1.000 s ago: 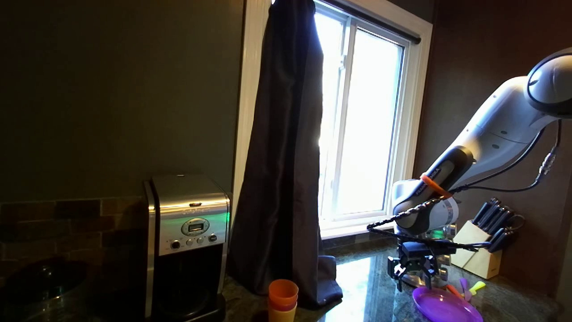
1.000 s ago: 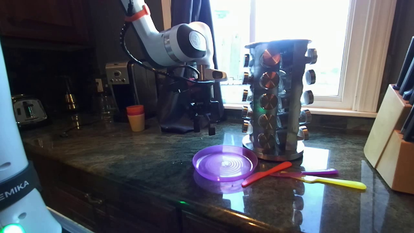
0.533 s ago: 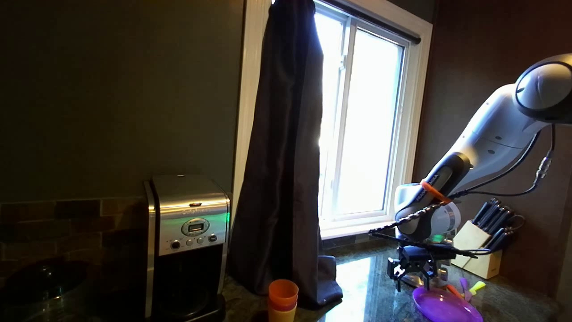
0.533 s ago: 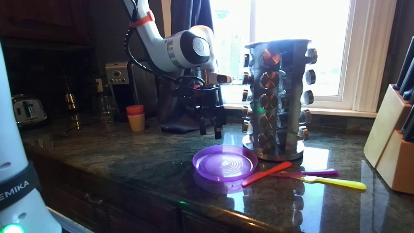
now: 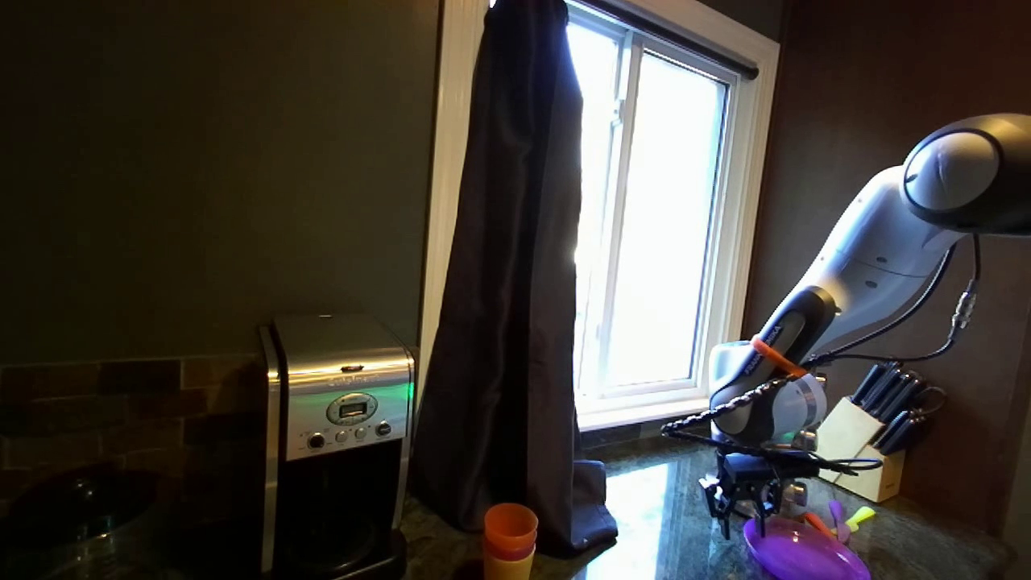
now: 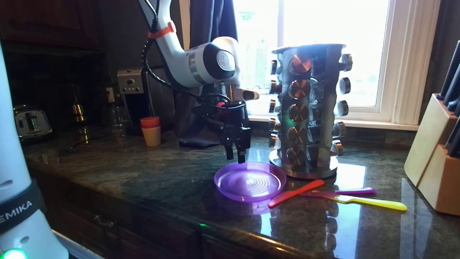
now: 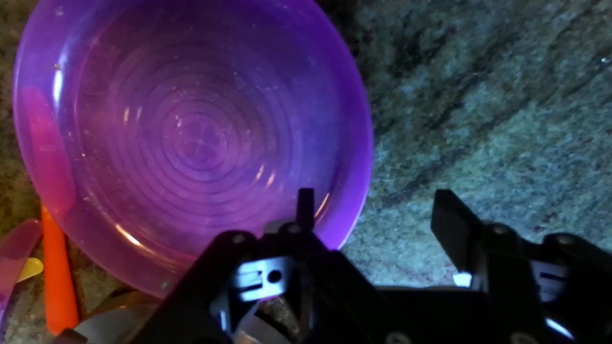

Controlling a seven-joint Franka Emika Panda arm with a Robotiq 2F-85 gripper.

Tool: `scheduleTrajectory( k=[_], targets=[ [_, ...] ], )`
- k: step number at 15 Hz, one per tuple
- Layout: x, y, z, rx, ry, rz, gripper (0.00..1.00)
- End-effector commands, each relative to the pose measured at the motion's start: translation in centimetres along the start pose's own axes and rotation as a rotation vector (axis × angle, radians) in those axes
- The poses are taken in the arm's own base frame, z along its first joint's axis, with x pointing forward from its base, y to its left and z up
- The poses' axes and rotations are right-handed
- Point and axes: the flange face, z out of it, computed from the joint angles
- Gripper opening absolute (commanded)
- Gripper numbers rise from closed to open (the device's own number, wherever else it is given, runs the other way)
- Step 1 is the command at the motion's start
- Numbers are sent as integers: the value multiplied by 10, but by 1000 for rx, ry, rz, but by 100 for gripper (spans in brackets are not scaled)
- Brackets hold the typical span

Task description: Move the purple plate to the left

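Note:
The glossy purple plate (image 6: 251, 185) lies flat on the dark stone counter, and it also shows in an exterior view (image 5: 805, 552). In the wrist view the plate (image 7: 201, 143) fills the upper left. My gripper (image 6: 235, 160) points down just above the plate's far rim, and also shows in an exterior view (image 5: 744, 533). In the wrist view the gripper (image 7: 374, 193) is open, with nothing between its fingers. One finger (image 7: 305, 208) overlaps the inside of the plate near its rim. The opposite finger (image 7: 454, 229) is over the counter outside the rim. Contact with the plate cannot be seen.
Red (image 6: 296, 193), purple (image 6: 355, 191) and yellow (image 6: 375, 203) plastic knives lie beside the plate, the red one close to its rim. A metal spice rack (image 6: 316, 108) stands just behind it. Stacked cups (image 6: 151, 133), a coffee maker (image 5: 346, 403) and a knife block (image 5: 858, 455) stand farther off.
My gripper has come down toward the plate's far rim and shifted slightly toward the spice rack. The plate and the knives have not moved.

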Motion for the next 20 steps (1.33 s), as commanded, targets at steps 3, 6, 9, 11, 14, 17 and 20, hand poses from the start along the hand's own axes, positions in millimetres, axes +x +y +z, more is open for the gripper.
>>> scheduleTrajectory(
  k=[3,6,9,11,14,17,20],
  targets=[
    [7,-6,11,-24,4,-21,20],
    [8,-8,15,-29,-3,-25,13],
    [9,-7,17,-32,-4,-26,16],
    [8,-8,16,-31,-2,-28,9],
    [2,-11,12,-33,-9,-42,1],
    [-12,-18,6,-27,-30,-81,1],
    [-31,-31,0,-25,-63,-125,1]
  ],
)
